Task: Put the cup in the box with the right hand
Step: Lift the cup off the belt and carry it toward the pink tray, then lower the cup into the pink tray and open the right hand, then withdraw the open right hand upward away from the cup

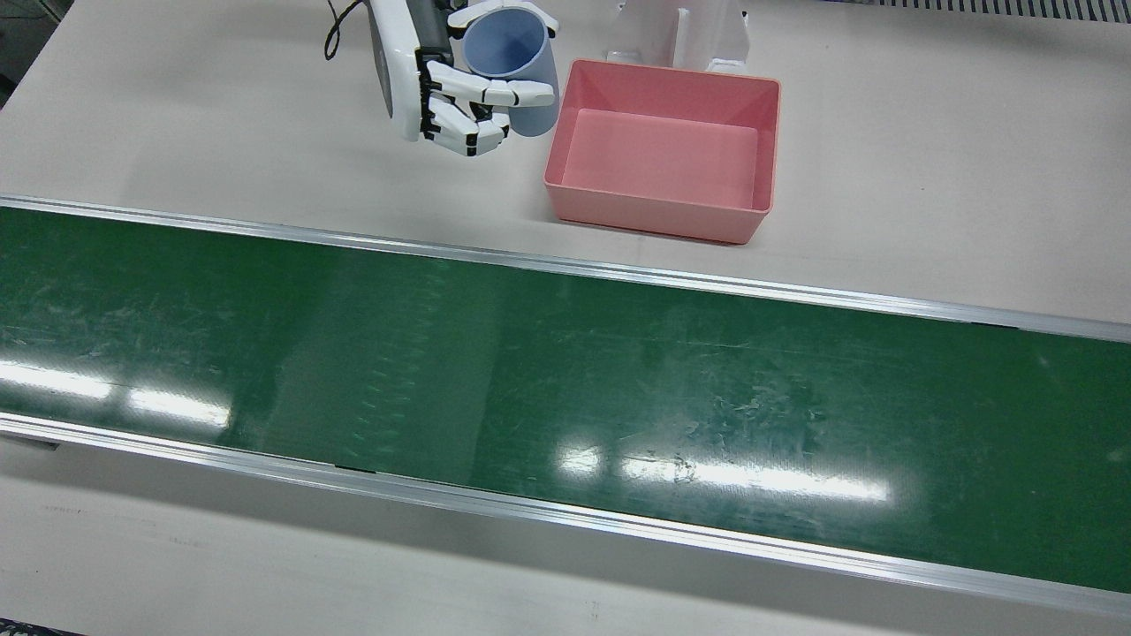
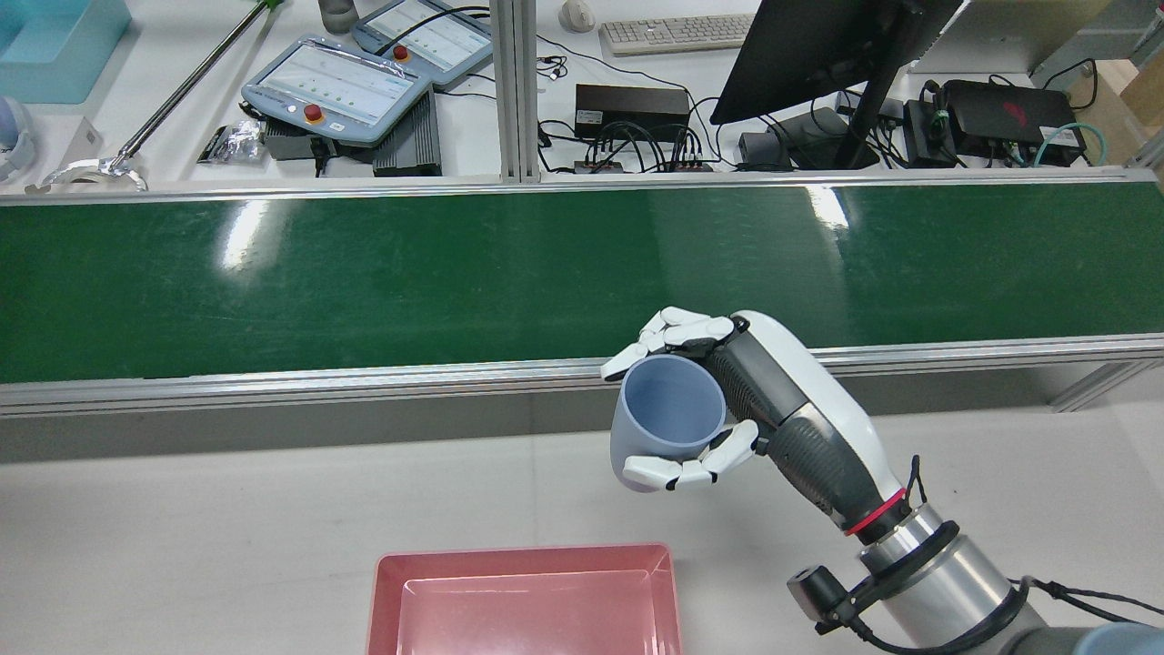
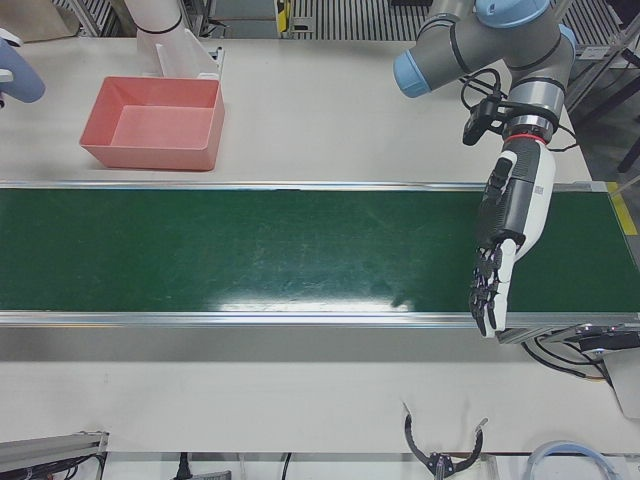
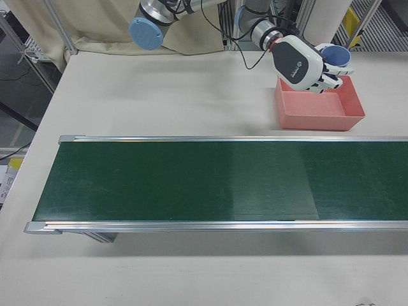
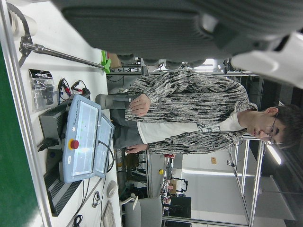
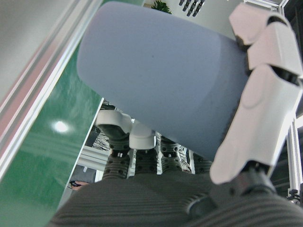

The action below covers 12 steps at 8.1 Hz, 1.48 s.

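Pale blue and smooth-walled, the plastic cup (image 6: pixel 161 80) filled the right hand view, pressed against the palm with white fingers (image 6: pixel 265 99) wrapped over its side. In the rear view the white-and-grey right hand (image 2: pixel 727 400) was clasped around that cup (image 2: pixel 664 418), which was held in the air with its open mouth turned up and toward the camera, fingers curled over the far rim and under the near wall. The cup hung beside the shallow pink rectangular plastic box (image 2: pixel 523 596), off its right corner and not yet over it; the front view showed the same gap, the cup (image 1: pixel 512 62) just beside the empty box (image 1: pixel 663 150) on the beige table (image 1: pixel 221 141). To finish the carry well, I judge the hand should travel sideways until the cup sits over the middle of the box, descend close to the floor, and only then loosen, since a smooth round cup let go from height would likely tip or roll against the low wall. Farther off lay the green conveyor belt (image 2: pixel 364 273), bare. At its far end the left hand (image 3: pixel 500 250) hung with fingers extended and apart, grasping nothing.
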### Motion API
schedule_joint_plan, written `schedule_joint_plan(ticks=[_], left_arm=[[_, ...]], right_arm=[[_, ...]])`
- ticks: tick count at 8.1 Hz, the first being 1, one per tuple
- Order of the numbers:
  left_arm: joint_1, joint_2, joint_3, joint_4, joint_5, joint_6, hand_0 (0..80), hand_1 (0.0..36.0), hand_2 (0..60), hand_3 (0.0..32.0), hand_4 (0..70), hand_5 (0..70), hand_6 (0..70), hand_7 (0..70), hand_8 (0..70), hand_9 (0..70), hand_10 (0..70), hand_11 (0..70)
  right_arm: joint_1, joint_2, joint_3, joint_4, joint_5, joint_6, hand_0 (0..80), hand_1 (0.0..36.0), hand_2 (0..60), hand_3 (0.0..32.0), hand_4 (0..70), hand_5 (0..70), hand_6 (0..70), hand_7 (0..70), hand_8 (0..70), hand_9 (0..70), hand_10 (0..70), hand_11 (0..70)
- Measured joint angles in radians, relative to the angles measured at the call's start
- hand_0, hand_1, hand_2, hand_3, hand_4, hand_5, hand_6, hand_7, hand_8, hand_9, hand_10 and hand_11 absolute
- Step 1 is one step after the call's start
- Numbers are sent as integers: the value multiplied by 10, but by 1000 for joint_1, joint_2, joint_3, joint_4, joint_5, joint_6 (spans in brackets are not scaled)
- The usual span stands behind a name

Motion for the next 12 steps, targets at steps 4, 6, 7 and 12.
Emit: schedule_joint_plan(ticks=[4, 6, 7, 12], left_arm=[[0, 0, 1, 0, 0, 0, 0, 0, 0, 0, 0, 0, 0, 0, 0, 0, 0, 0], [0, 0, 2, -1, 0, 0, 0, 0, 0, 0, 0, 0, 0, 0, 0, 0, 0, 0], [0, 0, 2, -2, 0, 0, 0, 0, 0, 0, 0, 0, 0, 0, 0, 0, 0, 0], [0, 0, 1, -1, 0, 0, 0, 0, 0, 0, 0, 0, 0, 0, 0, 0, 0, 0]], right_arm=[[-204, 3, -26, 15, 69, -53, 616, 164, 12, 0, 219, 69, 39, 100, 63, 113, 12, 39], [-241, 2, -86, 76, 76, -54, 586, 138, 8, 0, 188, 62, 34, 83, 67, 116, 0, 19], [-252, 1, -103, 96, 77, -53, 580, 134, 10, 0, 179, 61, 36, 90, 72, 124, 0, 14], [-230, -26, -46, 112, 76, -14, 517, 106, 19, 0, 110, 53, 38, 111, 83, 146, 4, 23]])
